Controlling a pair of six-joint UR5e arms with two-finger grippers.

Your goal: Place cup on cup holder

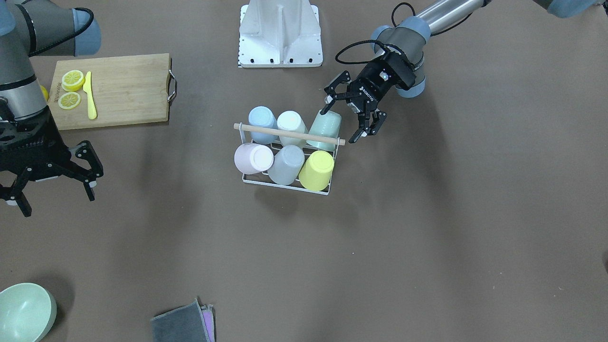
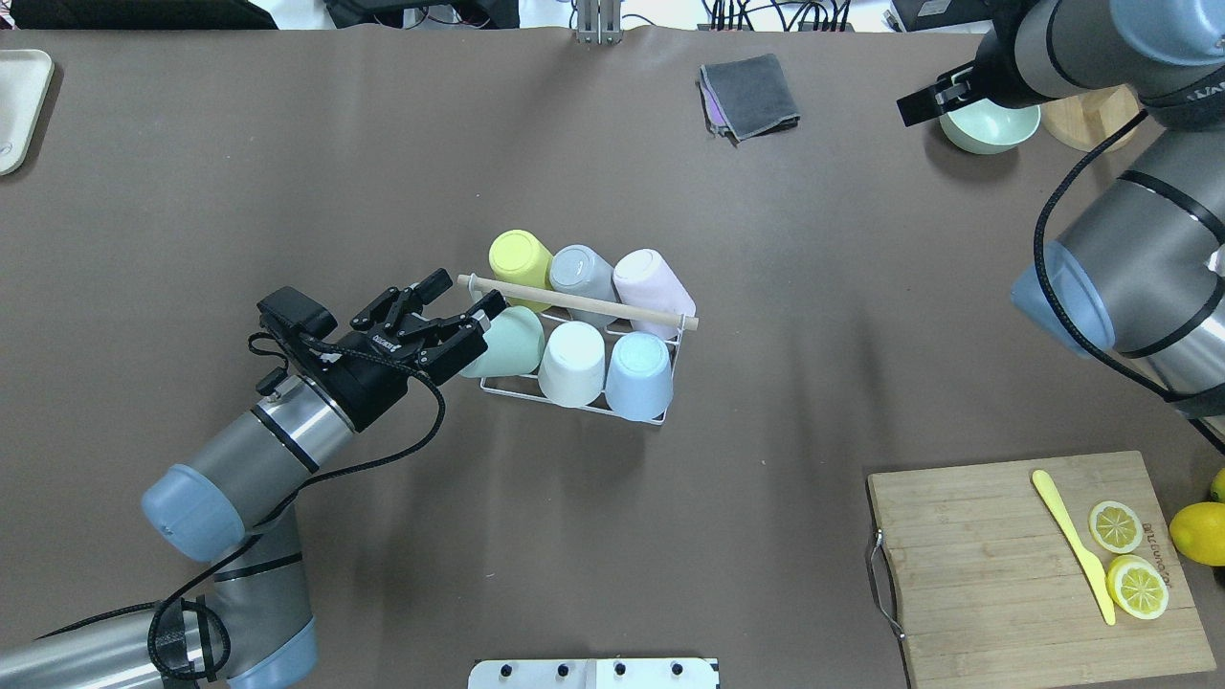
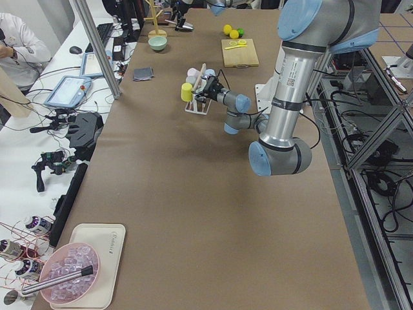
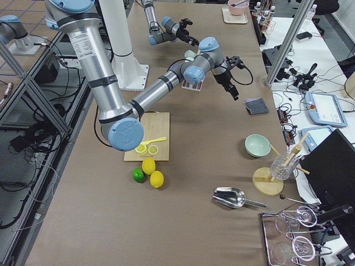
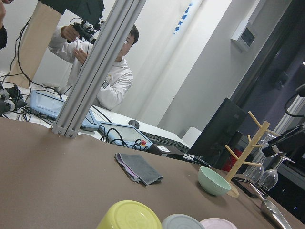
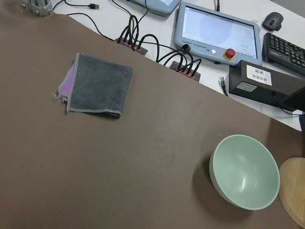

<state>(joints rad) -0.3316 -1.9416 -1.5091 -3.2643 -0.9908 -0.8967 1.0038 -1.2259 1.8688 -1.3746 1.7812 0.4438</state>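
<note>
The cup holder (image 1: pixel 283 185) is a white wire rack with a wooden rod handle (image 1: pixel 285 133), mid-table; it also shows in the overhead view (image 2: pixel 574 405). Several cups sit upside down on it: blue, white and mint green (image 1: pixel 327 126) in one row, pink, grey and yellow in the other. My left gripper (image 1: pixel 340 126) is open at the mint cup (image 2: pixel 507 344), fingers spread beside it, one fingertip (image 1: pixel 325 111) at the cup's side. My right gripper (image 1: pixel 57 202) is open and empty, far from the rack. The left wrist view shows only the tops of the yellow, grey and pink cups.
A wooden cutting board (image 1: pixel 123 90) holds lemon slices and a yellow knife (image 1: pixel 90 97). A mint bowl (image 1: pixel 21 311) and a folded grey cloth (image 1: pixel 183 323) lie at the far edge. The white robot base (image 1: pixel 280 33) stands behind the rack.
</note>
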